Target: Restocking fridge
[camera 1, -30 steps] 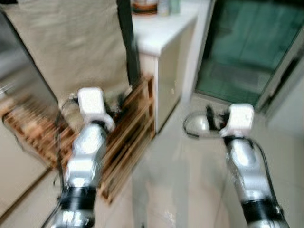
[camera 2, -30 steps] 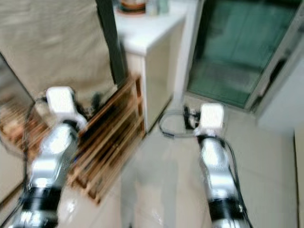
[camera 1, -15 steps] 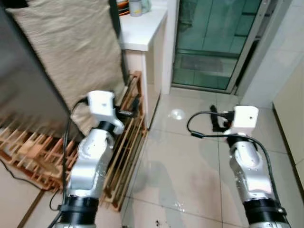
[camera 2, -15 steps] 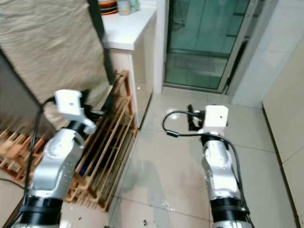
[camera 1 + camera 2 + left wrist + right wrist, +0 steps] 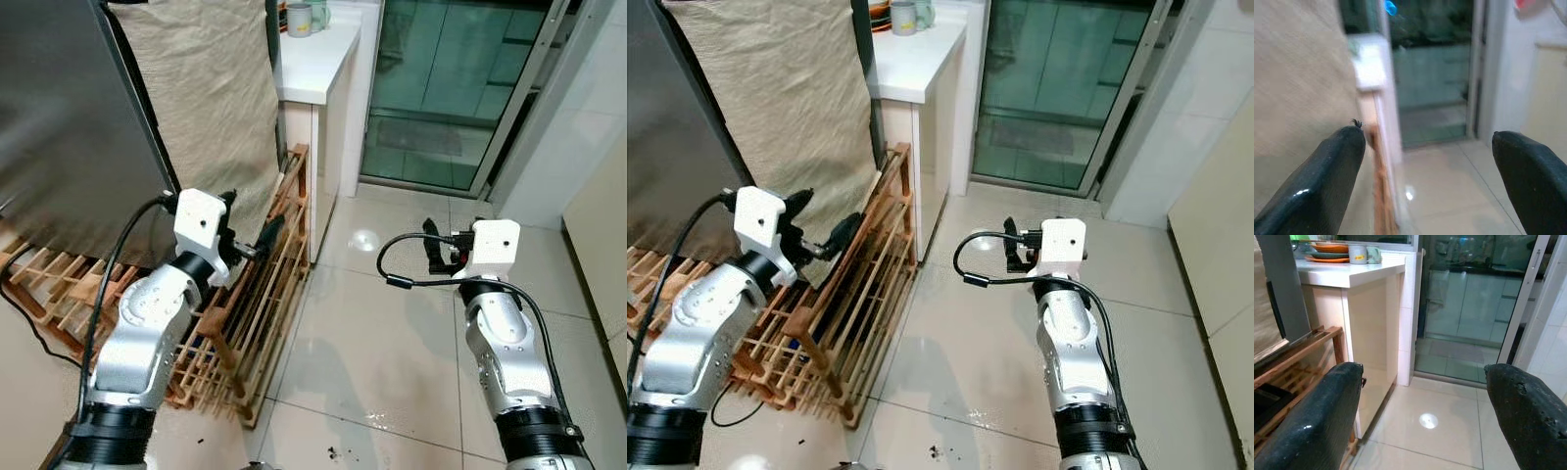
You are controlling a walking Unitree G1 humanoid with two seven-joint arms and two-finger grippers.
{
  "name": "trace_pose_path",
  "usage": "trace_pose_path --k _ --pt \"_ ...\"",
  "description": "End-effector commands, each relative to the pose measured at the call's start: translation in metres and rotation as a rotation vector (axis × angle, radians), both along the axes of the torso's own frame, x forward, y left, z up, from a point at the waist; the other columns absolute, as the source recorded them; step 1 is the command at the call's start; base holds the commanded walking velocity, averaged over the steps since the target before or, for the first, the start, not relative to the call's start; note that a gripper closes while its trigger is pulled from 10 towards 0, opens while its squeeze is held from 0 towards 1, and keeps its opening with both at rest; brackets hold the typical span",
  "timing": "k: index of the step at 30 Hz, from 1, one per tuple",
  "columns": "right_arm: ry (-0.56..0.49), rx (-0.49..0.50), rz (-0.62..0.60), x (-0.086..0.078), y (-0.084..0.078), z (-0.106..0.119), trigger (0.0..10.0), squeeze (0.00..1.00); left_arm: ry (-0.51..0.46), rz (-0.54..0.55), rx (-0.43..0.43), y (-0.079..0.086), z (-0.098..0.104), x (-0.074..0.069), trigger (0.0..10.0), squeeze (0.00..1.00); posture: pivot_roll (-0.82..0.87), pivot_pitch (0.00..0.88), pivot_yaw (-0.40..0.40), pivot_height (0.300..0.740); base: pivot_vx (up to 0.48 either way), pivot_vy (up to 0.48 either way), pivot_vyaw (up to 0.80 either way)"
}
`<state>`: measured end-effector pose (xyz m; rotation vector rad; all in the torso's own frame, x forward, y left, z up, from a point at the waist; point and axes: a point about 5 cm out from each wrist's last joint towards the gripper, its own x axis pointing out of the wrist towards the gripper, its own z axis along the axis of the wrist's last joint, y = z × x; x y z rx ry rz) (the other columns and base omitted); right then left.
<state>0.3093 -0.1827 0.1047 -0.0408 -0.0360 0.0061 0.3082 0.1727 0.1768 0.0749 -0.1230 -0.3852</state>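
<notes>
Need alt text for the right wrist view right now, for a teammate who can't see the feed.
The right pincer is open and holding nothing, its two black fingers framing a glossy tiled floor. Ahead stands a white counter carrying orange plates and mugs, beside a glass sliding door; a wooden slatted rack sits by the counter.

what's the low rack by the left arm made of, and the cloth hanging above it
The low rack looks like unfinished wood: warm orange-brown slats with visible joints. The cloth seems a coarse woven fabric, perhaps burlap or linen: beige, matte, finely ribbed, hanging in soft folds.
</notes>
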Motion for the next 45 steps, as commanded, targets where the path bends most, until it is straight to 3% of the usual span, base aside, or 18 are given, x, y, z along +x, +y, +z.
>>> trace_pose_path --k 1,5,8,12,19,23,28,31,37,45 --pt "-0.03 0.004 0.0 0.006 0.0 0.008 10.0 0.0 -0.013 0.137 -0.051 0.019 0.007 0.009 10.0 0.0 -0.02 0.0 0.04 0.74 0.0 0.0 0.0" --pt "-0.03 0.007 -0.002 0.007 0.0 0.008 10.0 0.0 0.008 0.199 -0.104 0.025 0.003 0.011 10.0 0.0 -0.03 0.0 0.039 0.74 0.0 0.0 0.0" --pt "-0.021 0.004 -0.012 0.006 -0.001 0.004 10.0 0.0 0.035 0.101 -0.154 0.019 -0.002 0.003 10.0 0.0 -0.03 0.0 0.052 0.74 0.0 0.0 0.0" --pt "-0.008 0.002 -0.031 0.003 -0.007 0.0 10.0 0.0 0.09 -0.025 -0.119 0.022 -0.015 -0.016 10.0 0.0 -0.02 0.0 0.051 0.74 0.0 0.0 0.0" --pt "-0.006 -0.01 -0.026 0.004 -0.008 -0.001 10.0 0.0 0.108 0.088 -0.099 0.043 -0.025 -0.019 10.0 0.0 -0.01 0.0 0.037 0.74 0.0 0.0 0.0" --pt "-0.006 -0.014 -0.021 0.005 -0.008 0.0 10.0 0.0 0.085 0.129 -0.114 0.055 -0.017 -0.02 10.0 0.0 -0.01 0.0 0.029 0.74 0.0 0.0 0.0" --pt "0.011 -0.023 0.0 0.005 -0.005 -0.004 10.0 0.0 0.065 0.125 -0.069 0.069 -0.006 -0.029 10.0 0.0 0.01 0.0 0.01 0.74 0.0 0.0 0.0" --pt "0.012 -0.025 0.009 0.007 -0.003 -0.004 10.0 0.0 0.046 0.143 -0.096 0.065 0.0 -0.025 10.0 0.0 0.02 0.0 0.004 0.74 0.0 0.0 0.0" --pt "-0.001 -0.021 0.019 0.011 0.002 -0.001 10.0 0.0 0.048 0.127 -0.163 0.038 0.001 -0.018 10.0 0.0 0.02 0.0 0.004 0.74 0.0 0.0 0.0" --pt "0.004 -0.02 0.023 0.009 0.004 -0.004 10.0 0.0 0.067 0.154 -0.181 0.027 0.002 -0.011 10.0 0.0 0.01 0.0 0.012 0.74 0.0 0.0 0.0"
